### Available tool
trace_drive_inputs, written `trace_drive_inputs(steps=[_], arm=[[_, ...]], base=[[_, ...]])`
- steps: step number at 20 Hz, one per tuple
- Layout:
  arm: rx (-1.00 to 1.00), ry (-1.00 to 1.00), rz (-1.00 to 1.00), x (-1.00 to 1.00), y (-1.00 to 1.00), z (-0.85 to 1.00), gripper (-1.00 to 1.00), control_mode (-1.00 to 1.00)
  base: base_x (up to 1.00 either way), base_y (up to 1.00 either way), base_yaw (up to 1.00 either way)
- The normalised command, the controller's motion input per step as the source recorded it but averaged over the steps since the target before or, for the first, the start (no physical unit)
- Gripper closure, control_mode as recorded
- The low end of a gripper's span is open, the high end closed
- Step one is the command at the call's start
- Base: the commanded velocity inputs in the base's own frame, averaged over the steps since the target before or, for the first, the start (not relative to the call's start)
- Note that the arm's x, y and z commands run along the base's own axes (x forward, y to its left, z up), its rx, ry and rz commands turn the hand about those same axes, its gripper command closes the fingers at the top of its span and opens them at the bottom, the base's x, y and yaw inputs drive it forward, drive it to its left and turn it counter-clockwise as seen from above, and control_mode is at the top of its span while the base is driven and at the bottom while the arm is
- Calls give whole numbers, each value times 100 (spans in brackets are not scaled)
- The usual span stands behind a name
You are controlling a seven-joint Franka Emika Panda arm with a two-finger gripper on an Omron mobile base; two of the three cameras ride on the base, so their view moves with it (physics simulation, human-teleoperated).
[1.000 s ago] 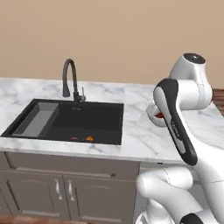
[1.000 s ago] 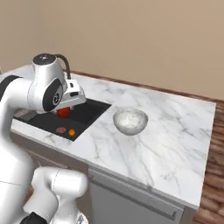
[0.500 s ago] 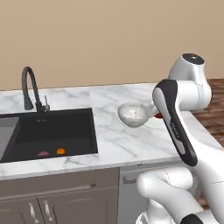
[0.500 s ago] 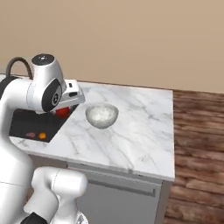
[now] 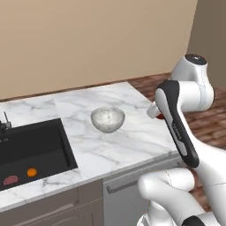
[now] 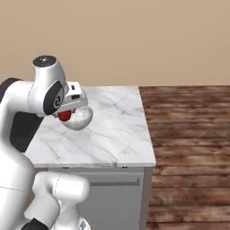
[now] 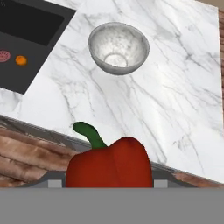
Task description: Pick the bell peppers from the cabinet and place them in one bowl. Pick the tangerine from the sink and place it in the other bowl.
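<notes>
Carrying red bell pepper (image 7: 110, 162) clamped in hand (image 6: 67, 113), short of counter (image 5: 132, 141) edge, near white-grey speckled bowl (image 5: 107, 119). Tangerine (image 5: 31, 172) in sink (image 5: 39, 150), left of bowl. Next: reach over bowl, lower, release.

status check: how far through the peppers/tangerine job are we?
Done: nothing placed yet; the speckled bowl on the counter is empty. In hand: the gripper is carrying one red bell pepper above the counter edge, short of that bowl. Left: drop this pepper in, fetch the second pepper, then move the tangerine, now in the sink, to the other bowl.
</notes>
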Motion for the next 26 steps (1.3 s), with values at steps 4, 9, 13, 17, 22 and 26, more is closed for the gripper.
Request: trace_drive_inputs(steps=[4,9,13,17,22,26], arm=[[0,0,0,0,0,0,100,100],[0,0,0,0,0,0,100,100],[0,0,0,0,0,0,100,100],[0,0,0,0,0,0,100,100],[0,0,0,0,0,0,100,100],[0,0,0,0,0,0,100,100]], base=[[21,44,-8],[12,43,6],[30,18,22],[50,-3,18],[46,-2,15],[40,0,15]])
